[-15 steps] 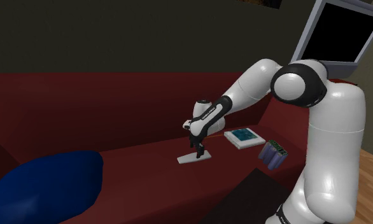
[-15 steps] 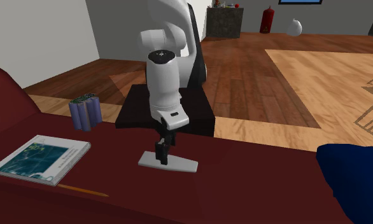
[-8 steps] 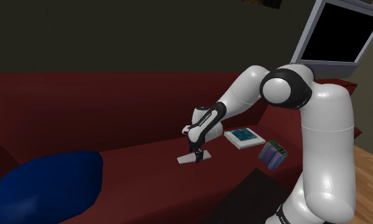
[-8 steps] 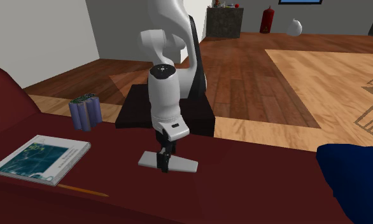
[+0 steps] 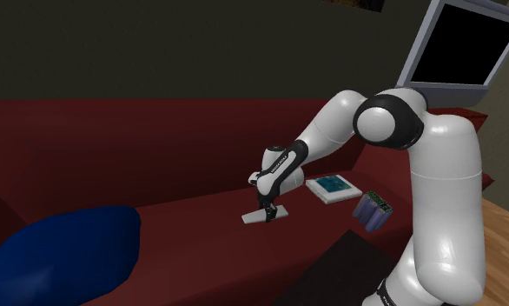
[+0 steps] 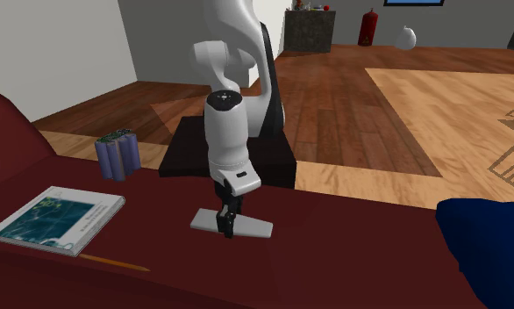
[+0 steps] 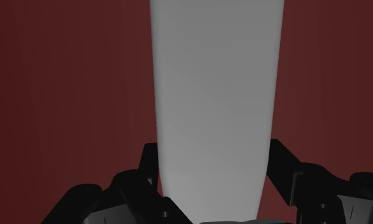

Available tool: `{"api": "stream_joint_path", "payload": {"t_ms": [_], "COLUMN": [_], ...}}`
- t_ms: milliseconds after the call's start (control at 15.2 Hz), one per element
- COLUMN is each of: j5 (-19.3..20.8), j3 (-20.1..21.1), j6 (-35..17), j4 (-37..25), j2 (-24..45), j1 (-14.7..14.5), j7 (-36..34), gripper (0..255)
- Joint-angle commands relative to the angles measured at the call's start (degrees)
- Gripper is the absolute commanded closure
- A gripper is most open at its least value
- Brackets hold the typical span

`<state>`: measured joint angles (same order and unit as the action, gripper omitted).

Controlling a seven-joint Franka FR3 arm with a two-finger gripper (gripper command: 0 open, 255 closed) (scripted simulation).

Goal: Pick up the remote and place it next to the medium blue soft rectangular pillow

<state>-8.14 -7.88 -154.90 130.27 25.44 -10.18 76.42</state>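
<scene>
the gripper (image 6: 227, 226) is clasping the grey remote (image 7: 217, 83), lying flat on the red sofa seat (image 6: 352, 241) right beneath it, across its narrow width, the long axis running out between the fingers (image 7: 148, 167), the blue pillow (image 5: 62, 252) sitting well apart at the shoulder view's left.

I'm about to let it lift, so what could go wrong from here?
1. The end effector clasps the grey remote by its thin side edges; it may slip or tilt on lifting.
2. The blue pillow lies far along the red sofa seat; a low carry could drag the remote, or set it onto the pillow rather than beside it.
</scene>
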Motion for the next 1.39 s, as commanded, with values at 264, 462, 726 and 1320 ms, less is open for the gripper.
{"api": "stream_joint_path", "payload": {"t_ms": [264, 462, 726, 1320], "j5": [0.0, 0.0, 0.66, 2.8], "j3": [0.0, 0.0, -0.56, -1.98], "j6": [0.0, 0.0, 1.81, 7.63], "j4": [0.0, 0.01, 0.44, 1.03], "j2": [0.03, 0.03, -2.23, -8.72], "j1": [0.0, 0.0, -0.43, -1.45], "j7": [0.0, 0.0, -0.48, -2.01], "gripper": [255, 255, 255, 255]}}
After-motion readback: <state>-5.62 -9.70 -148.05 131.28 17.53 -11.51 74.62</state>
